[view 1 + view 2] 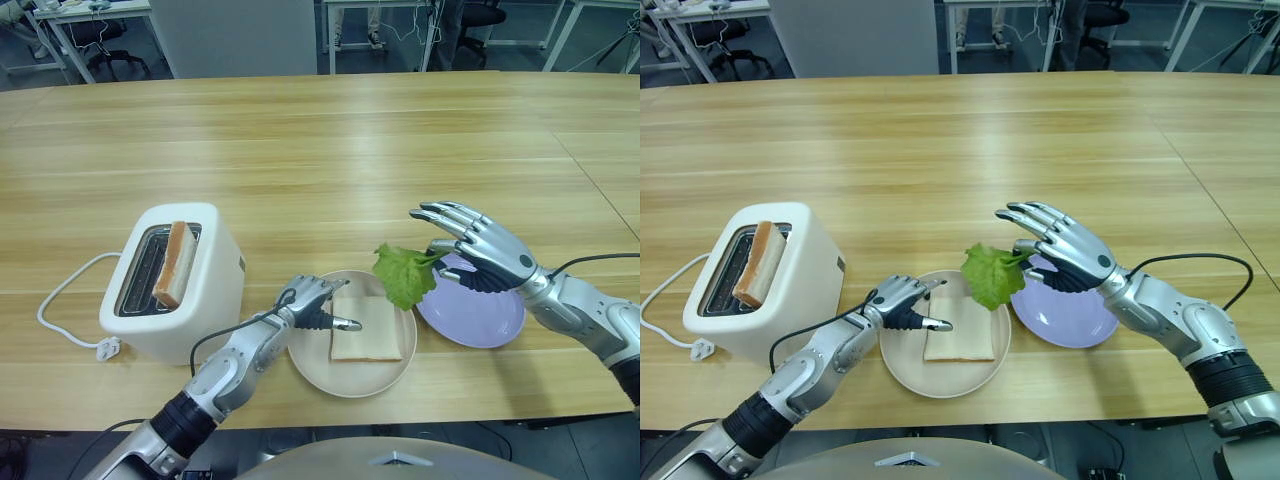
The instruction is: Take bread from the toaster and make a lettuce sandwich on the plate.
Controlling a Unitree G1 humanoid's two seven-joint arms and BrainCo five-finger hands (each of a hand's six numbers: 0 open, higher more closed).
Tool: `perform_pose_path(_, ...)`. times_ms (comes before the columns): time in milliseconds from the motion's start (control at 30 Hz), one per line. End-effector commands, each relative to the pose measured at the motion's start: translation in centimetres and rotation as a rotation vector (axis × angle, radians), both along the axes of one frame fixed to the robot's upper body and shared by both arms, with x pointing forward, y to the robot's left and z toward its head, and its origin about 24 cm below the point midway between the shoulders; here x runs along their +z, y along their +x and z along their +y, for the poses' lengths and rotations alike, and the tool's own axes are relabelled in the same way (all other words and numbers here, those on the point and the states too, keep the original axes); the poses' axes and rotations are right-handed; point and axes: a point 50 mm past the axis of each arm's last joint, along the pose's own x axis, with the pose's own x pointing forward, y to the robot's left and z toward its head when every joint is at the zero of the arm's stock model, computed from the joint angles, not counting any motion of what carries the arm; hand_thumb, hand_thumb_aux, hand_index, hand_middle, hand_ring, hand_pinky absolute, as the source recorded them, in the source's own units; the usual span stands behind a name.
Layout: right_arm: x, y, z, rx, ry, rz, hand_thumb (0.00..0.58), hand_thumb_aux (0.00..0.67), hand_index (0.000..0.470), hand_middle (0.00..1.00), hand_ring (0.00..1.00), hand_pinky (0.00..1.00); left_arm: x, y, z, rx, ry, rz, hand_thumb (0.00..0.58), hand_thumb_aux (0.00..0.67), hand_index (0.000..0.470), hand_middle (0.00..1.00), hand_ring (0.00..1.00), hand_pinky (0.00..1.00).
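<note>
A white toaster (190,290) stands at the left with one slice of bread (175,262) sticking up from its slot. On the beige plate (320,372) lies another bread slice (368,330). My left hand (312,304) rests over the plate's left rim, fingers curled and holding nothing, with one fingertip on the slice's left edge. My right hand (478,248) hovers above the purple plate (480,322) and pinches the stem of a green lettuce leaf (403,273). The leaf hangs above the beige plate's right rim, just over the slice's far corner.
The toaster's white cord and plug (108,348) lie on the table at the far left. The wooden table (320,150) stretches wide behind the plates. Its front edge runs just below the plates. Desks and chairs stand in the room behind.
</note>
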Motion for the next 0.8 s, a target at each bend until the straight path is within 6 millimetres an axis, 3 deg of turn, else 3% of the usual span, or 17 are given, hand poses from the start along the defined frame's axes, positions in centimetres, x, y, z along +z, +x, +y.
perform_pose_path(33, -0.3, -0.5, 2.3, 0.066, 0.018, 0.072, 0.580, 0.670, 0.460, 0.00, 0.00, 0.00, 3.6, -0.4, 0.2, -0.022, 0.001, -0.155, 0.000, 0.000, 0.000, 0.00, 0.00, 0.00)
perform_pose_path(300, -3.2, -0.1, 5.2, 0.108, -0.034, 0.173, 0.580, 0.670, 0.460, 0.00, 0.00, 0.00, 11.0, -2.9, 5.3, 0.208, 0.007, -0.328, 0.000, 0.000, 0.000, 0.00, 0.00, 0.00)
perform_pose_path(533, -5.4, 0.3, 5.3, 0.083, -0.190, 0.172, 0.580, 0.670, 0.460, 0.00, 0.00, 0.00, 15.9, -5.5, 9.7, 0.445, 0.000, -0.451, 0.000, 0.000, 0.000, 0.00, 0.00, 0.00)
perform_pose_path(700, -6.0, 0.3, 4.7, 0.053, -0.273, 0.157, 0.580, 0.670, 0.460, 0.00, 0.00, 0.00, 17.8, -6.5, 11.6, 0.563, -0.019, -0.531, 0.000, 0.000, 0.000, 0.00, 0.00, 0.00)
perform_pose_path(733, -6.2, 0.2, 4.6, 0.049, -0.294, 0.154, 0.000, 0.000, 0.000, 0.00, 0.00, 0.00, 17.8, -6.6, 12.2, 0.597, -0.002, -0.532, 0.000, 0.000, 0.000, 0.00, 0.00, 0.00)
perform_pose_path(800, -6.2, 0.2, 4.3, 0.035, -0.296, 0.165, 0.000, 0.000, 0.000, 0.00, 0.00, 0.00, 17.5, -6.6, 13.3, 0.657, 0.027, -0.510, 0.000, 0.000, 0.000, 0.00, 0.00, 0.00)
